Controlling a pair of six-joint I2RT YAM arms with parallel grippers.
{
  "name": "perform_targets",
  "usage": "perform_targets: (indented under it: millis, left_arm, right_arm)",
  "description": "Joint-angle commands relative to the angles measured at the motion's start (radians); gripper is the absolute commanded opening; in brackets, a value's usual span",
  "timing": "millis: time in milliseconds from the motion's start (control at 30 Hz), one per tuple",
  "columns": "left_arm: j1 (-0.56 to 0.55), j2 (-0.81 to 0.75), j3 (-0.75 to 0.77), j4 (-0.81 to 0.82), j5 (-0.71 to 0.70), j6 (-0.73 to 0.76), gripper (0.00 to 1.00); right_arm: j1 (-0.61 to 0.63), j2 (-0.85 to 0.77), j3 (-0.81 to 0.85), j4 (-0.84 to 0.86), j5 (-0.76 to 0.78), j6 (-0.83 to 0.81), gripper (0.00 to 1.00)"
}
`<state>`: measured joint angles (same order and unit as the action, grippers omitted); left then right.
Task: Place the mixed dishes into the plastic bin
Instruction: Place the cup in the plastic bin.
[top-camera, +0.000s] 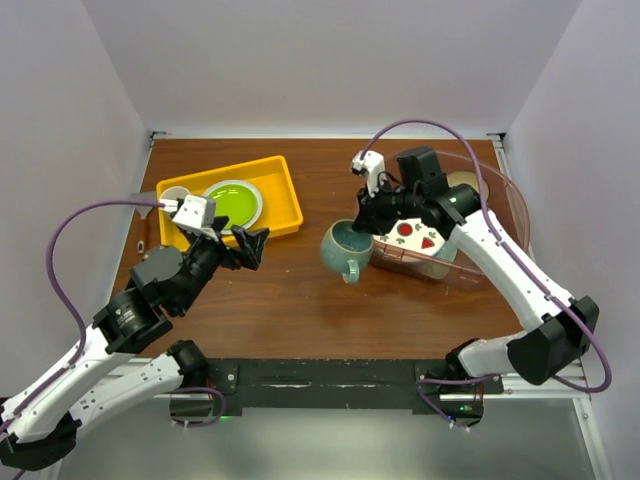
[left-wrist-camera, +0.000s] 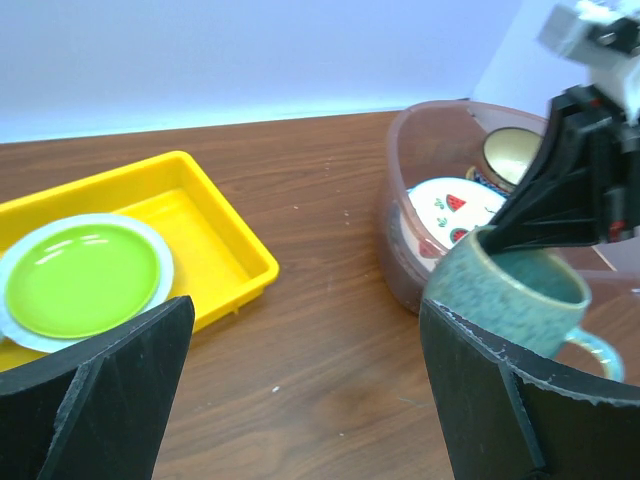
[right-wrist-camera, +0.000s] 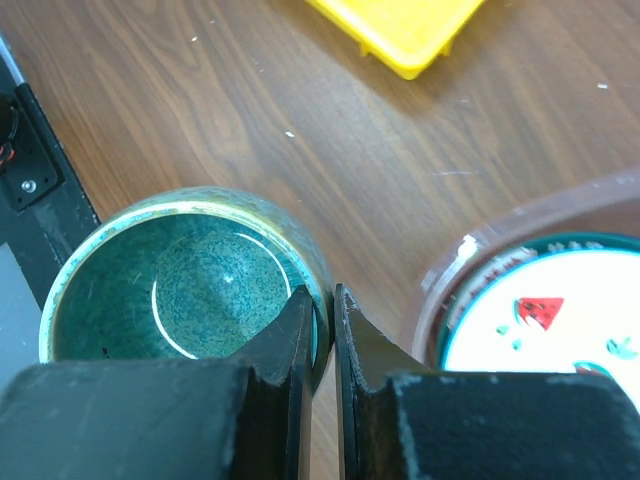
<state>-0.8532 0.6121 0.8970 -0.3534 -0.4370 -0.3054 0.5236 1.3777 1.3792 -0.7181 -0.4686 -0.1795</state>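
My right gripper (top-camera: 362, 224) is shut on the rim of the grey-green mug (top-camera: 344, 248), one finger inside and one outside (right-wrist-camera: 322, 310). The mug (right-wrist-camera: 190, 285) hangs just left of the plastic bin (top-camera: 500, 190), handle toward the near side. The bin holds the white plate with red marks (top-camera: 415, 238) and the tan bowl with yellow centre (top-camera: 465, 182). In the left wrist view the mug (left-wrist-camera: 505, 290) is at right, the bin (left-wrist-camera: 400, 215) behind it. My left gripper (top-camera: 250, 245) is open and empty over bare table, left of the mug. The mint-green tray and blue-patterned plate are not visible.
A shallow yellow tray (top-camera: 280, 175) stands at the back left with a green plate (top-camera: 233, 203) on a white plate and a small white cup (top-camera: 176, 194). The yellow tray also shows in the left wrist view (left-wrist-camera: 215, 235). White walls close in the table.
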Motion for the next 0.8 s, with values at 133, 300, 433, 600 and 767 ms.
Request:
perform_targets:
  millis: [133, 300, 433, 600, 767]
  left_arm:
    - [-0.003, -0.025, -0.018, 0.021, -0.078, 0.091, 1.0]
    - [-0.003, -0.032, -0.073, 0.027, -0.1, 0.121, 1.0]
    - [-0.003, -0.04, -0.142, 0.048, -0.126, 0.144, 1.0]
    - [-0.003, -0.046, -0.213, 0.079, -0.135, 0.167, 1.0]
    - [-0.003, -0.048, -0.254, 0.094, -0.137, 0.17, 1.0]
  right_arm:
    - [-0.118, -0.106, 0.047, 0.02, -0.123, -0.015, 0.0]
    - [-0.201, -0.135, 0.066, 0.003, -0.125, -0.025, 0.0]
    - [-0.267, -0.152, 0.084, -0.004, -0.136, -0.025, 0.0]
    - [-0.344, -0.158, 0.092, -0.012, -0.134, -0.021, 0.0]
    - [-0.39, -0.152, 0.106, -0.018, -0.104, -0.026, 0.0]
